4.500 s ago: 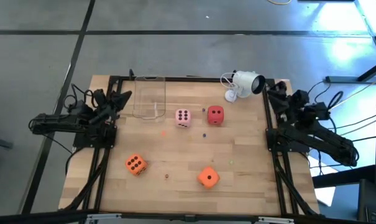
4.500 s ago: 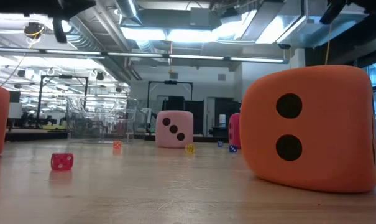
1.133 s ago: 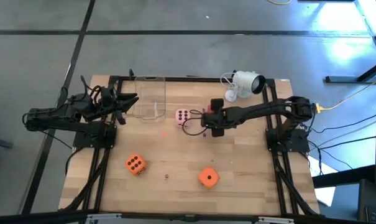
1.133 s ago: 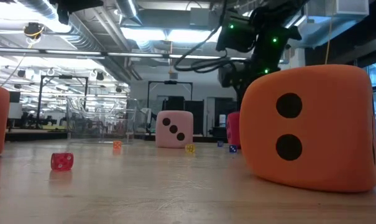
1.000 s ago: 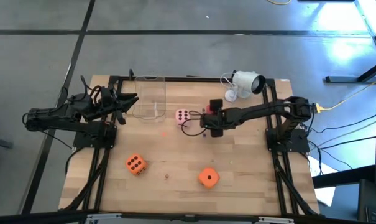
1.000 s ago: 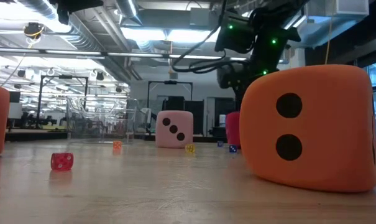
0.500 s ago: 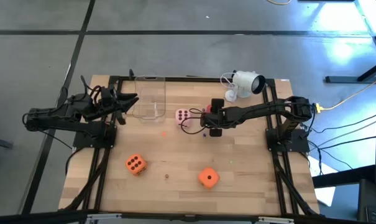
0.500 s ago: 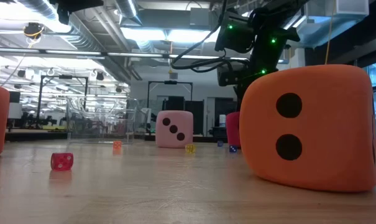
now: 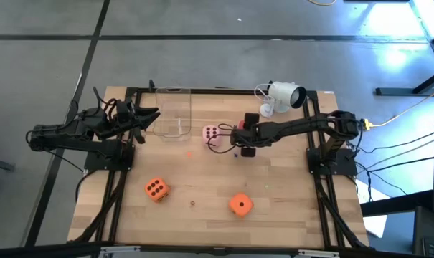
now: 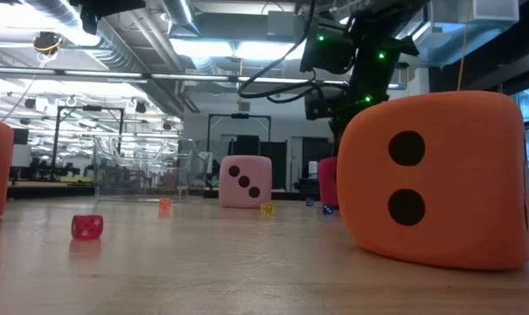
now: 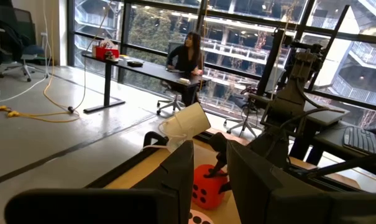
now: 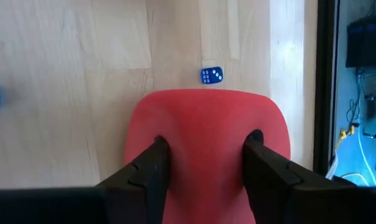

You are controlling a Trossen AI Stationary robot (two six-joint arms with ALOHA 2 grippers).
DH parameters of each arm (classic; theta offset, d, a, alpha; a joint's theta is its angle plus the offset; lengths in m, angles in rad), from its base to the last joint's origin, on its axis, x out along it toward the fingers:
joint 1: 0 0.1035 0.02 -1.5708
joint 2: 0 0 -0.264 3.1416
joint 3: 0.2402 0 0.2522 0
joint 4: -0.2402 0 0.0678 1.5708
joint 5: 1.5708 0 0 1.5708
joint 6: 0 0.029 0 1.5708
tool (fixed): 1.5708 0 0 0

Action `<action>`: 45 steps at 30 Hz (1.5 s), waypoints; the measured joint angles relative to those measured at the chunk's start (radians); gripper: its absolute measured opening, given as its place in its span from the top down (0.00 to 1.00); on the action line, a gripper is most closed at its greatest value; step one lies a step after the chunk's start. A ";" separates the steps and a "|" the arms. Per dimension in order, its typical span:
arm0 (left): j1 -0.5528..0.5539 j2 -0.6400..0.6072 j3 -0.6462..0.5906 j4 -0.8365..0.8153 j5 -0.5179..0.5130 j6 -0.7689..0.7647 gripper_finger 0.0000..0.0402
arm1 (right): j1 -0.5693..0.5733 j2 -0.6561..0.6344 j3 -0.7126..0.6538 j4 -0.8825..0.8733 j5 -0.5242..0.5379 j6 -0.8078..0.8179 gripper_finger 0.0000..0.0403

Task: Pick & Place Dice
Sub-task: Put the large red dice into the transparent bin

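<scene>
Red die (image 12: pixel 207 146), centre of the high view beside the pink die (image 9: pixel 211 134), sits pinched between the right tool's (image 12: pixel 205 163) fingers; left tool (image 9: pixel 151 115), upper left, is partly open and empty.

The surface (image 9: pixel 202 222) is made of pale wooden planks and stands on a grey tiled floor (image 9: pixel 202 64). A clear plastic container (image 9: pixel 173 113) sits near the far edge of the surface. A white camera (image 9: pixel 282 96) with a coiled cable stands at the far right corner. Several miniature dice lie on the wood: a small red die (image 10: pixel 87 227), a small orange die (image 10: pixel 164 204), a small yellow die (image 10: pixel 267 208) and a small blue die (image 12: pixel 211 75). In the room beyond, a person (image 11: pixel 186 55) sits at a dark desk (image 11: pixel 138 65) before tall windows.
</scene>
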 joint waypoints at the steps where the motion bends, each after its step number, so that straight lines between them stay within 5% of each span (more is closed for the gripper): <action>1: 0.000 0.000 0.000 0.000 0.000 0.000 0.77 | -0.001 -0.002 0.012 -0.015 -0.006 0.015 0.60; 15: 0.000 0.000 0.000 0.001 -0.001 -0.001 0.77 | -0.004 -0.137 0.163 -0.157 -0.119 0.199 0.66; 37: 0.000 0.002 0.035 0.144 0.015 -0.043 0.77 | -0.014 -0.081 0.520 0.105 -0.181 0.001 0.72; 45: 0.000 0.010 0.102 0.005 0.001 0.008 0.77 | -0.023 -0.004 0.592 0.123 -0.193 0.020 0.77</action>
